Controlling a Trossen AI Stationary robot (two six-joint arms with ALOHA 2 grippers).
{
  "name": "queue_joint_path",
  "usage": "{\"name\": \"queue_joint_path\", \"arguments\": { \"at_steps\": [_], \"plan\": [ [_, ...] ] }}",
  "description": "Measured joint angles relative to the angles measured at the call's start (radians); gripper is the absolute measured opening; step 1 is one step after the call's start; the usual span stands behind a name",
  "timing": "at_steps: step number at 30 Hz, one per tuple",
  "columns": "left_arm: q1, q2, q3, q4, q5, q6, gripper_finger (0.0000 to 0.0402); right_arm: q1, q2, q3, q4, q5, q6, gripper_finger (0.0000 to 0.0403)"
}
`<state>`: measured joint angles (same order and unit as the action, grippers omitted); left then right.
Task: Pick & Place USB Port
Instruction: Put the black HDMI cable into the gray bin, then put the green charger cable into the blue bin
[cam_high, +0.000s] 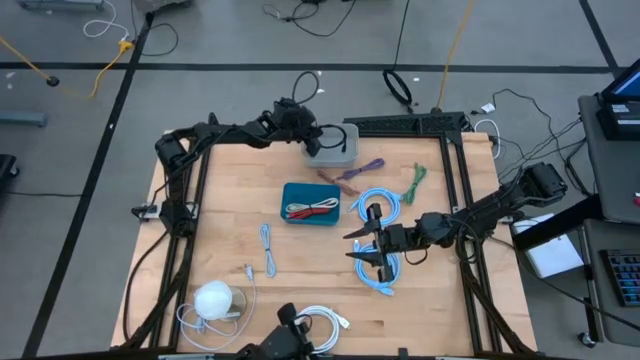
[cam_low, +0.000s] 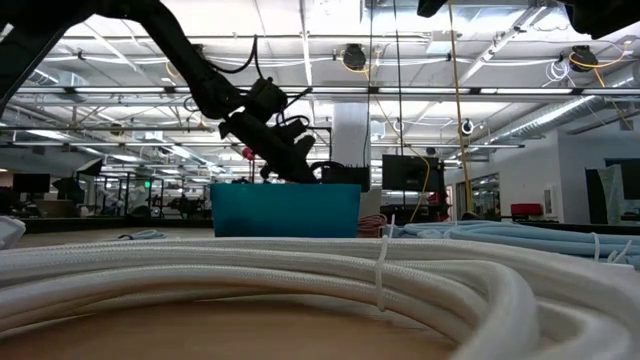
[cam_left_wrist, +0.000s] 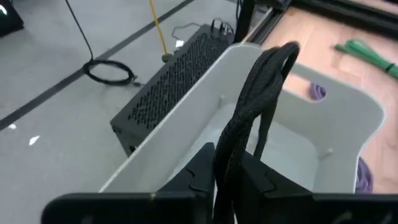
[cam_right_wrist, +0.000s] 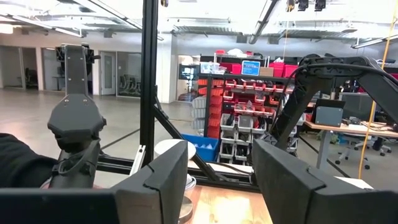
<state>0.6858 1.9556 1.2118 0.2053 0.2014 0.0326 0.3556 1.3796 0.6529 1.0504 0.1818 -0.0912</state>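
Note:
My left gripper (cam_high: 318, 138) hangs over the near-left rim of the pale grey bin (cam_high: 338, 152) at the table's far edge and is shut on a black braided cable (cam_left_wrist: 255, 106). In the low view this gripper (cam_low: 290, 160) shows above and behind the teal tray (cam_low: 285, 210). My right gripper (cam_high: 360, 247) is open and points level toward the table's left, high above the light blue cables (cam_high: 381, 270). It touches nothing, and its wrist view looks past the open fingers (cam_right_wrist: 155, 180) into the room. My left gripper pinches the black braided cable between its two fingers (cam_left_wrist: 200, 175), on the doubled strands (cam_left_wrist: 227, 155) below a loop. That loop (cam_left_wrist: 283, 53) stands out beyond the fingertips over the grey bin's inside (cam_left_wrist: 280, 143), lifted clear. The rest of the cable is hidden behind the gripper.
The teal tray (cam_high: 310, 203) mid-table holds red and white cables. A purple cable (cam_high: 352, 174) and a green cable (cam_high: 416, 181) lie near the bin. More light blue cable (cam_high: 380, 203), a thin white cable (cam_high: 266, 250), a white round thing (cam_high: 213, 298) and a white coil (cam_high: 322, 320) lie nearer.

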Motion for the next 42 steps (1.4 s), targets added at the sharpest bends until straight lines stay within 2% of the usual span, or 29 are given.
{"name": "queue_joint_path", "arguments": {
  "at_steps": [13,20,27,35,42],
  "plan": [
    [-0.004,-0.002,0.0,0.006,0.012,-0.008,0.0053,0.0,0.0,0.0,0.0,0.0,0.0,0.0172],
    [-0.023,-0.002,0.0,0.005,-0.028,0.014,0.0085,0.0,0.0,0.0,-0.001,0.0,0.0,0.0173],
    [-0.035,-0.002,0.0,-0.02,-0.156,0.046,0.0132,0.0,0.0,0.0,-0.001,0.0,0.0,0.0172],
    [-0.043,-0.002,0.0,-0.032,-0.209,0.072,0.0175,0.0,0.0,0.0,-0.001,0.0,0.0,0.0172],
    [-0.083,-0.021,0.0,-0.031,-0.365,0.149,0.0193,0.0,0.0,0.0,-0.007,0.0,0.0,0.0173]
  ]
}}
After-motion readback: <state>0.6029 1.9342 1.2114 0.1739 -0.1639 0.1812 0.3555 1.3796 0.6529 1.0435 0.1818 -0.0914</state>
